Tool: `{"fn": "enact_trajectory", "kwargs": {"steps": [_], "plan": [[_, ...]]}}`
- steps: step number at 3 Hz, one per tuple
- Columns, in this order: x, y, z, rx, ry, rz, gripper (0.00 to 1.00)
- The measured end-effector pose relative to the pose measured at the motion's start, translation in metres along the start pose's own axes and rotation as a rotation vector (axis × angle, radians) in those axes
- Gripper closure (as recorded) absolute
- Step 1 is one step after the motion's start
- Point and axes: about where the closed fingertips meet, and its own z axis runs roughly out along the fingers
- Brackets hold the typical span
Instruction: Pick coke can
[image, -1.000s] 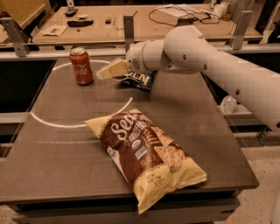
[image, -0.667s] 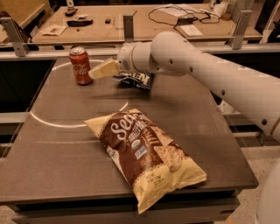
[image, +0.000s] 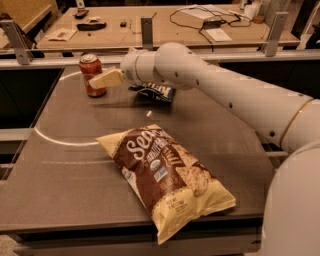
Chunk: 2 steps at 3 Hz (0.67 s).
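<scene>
The coke can (image: 92, 71) is a small red can with a silver top. It stands upright at the far left of the dark table (image: 70, 165). My gripper (image: 102, 80) reaches in from the right on a white arm, and its cream fingertips (image: 106, 78) overlap the can's lower right side. I cannot tell whether they touch the can. The can stands on the table.
A large brown and cream chip bag (image: 167, 177) lies near the table's front edge. A dark blue snack bag (image: 155, 92) lies behind the arm, right of the can. A workbench (image: 150, 30) with cables and tools stands behind the table.
My gripper has moved left toward the can; its fingertips were a gap to the can's right before and now overlap the can's side. The can and bags have not moved.
</scene>
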Motion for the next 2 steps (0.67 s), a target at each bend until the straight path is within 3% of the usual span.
{"fn": "enact_trajectory", "kwargs": {"steps": [2], "plan": [[-0.009,0.027,0.039,-0.153,-0.036,-0.018,0.00]]}}
